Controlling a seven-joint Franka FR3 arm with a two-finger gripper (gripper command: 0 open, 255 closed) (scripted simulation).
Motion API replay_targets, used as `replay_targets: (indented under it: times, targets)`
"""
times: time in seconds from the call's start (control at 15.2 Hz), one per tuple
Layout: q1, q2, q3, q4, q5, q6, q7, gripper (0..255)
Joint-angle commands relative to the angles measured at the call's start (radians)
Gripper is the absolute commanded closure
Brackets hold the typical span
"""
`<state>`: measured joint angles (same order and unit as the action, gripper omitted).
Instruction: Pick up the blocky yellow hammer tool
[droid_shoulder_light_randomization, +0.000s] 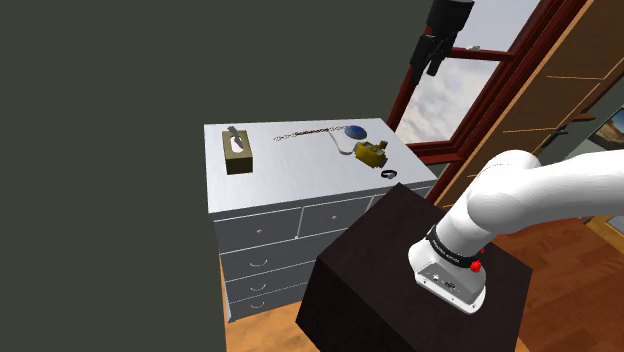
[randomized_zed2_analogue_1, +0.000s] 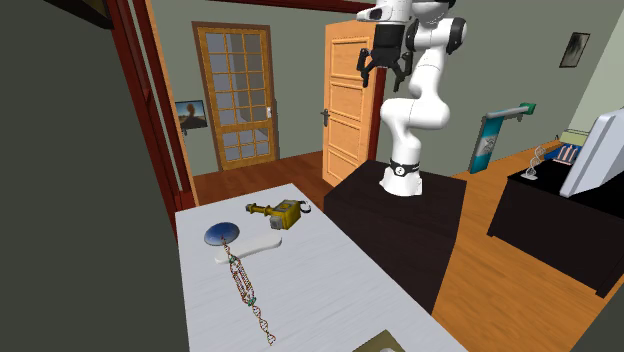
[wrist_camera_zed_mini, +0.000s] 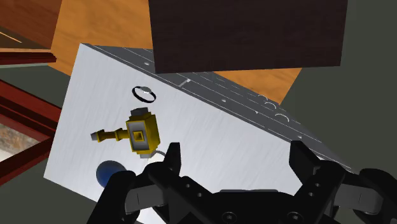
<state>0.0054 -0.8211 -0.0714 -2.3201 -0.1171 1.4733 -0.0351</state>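
So the white arm is stretched way up and the all-black gripper (droid_shoulder_light_randomization: 428, 60) hangs high over the white dresser top (droid_shoulder_light_randomization: 290, 190), pointing down. Its fingers (wrist_camera_zed_mini: 172, 159) are spread wide apart, not gripping a thing. The blocky yellow hammer tool (wrist_camera_zed_mini: 141, 132) lies flat on that top, far below the gripper and a bit off to one side of it going by the wrist view.

A thin black ring (wrist_camera_zed_mini: 146, 94) sits near the hammer's head on the stand's side, and a blue round disc on a white handle (randomized_zed2_analogue_1: 228, 238) sits near it on the other side. A twisted DNA-style strand (randomized_zed2_analogue_1: 250, 295) lies past the disc. An olive box with a white sheet poking out (droid_shoulder_light_randomization: 238, 155) is well apart, toward the shoulder view's left.

The space straight above the hammer is open. It lies close to the dresser edge by the red window frame (droid_shoulder_light_randomization: 420, 105), with bare white top toward the middle. The dark brown box stand (droid_shoulder_light_randomization: 385, 265) butts up near the drawer front.
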Motion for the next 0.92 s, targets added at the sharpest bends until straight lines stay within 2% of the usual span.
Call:
replay_targets:
  times: [0.0, 0.46, 0.86]
  targets:
    - [0.0, 0.0, 0.0, 0.0, 0.0, 0.0, 0.0, 0]
    - [-0.025, 0.079, -0.129, -0.125, -0.047, 0.223, -0.091, 0]
    - [-0.036, 0.212, -0.246, -0.178, -0.066, 0.424, -0.177, 0]
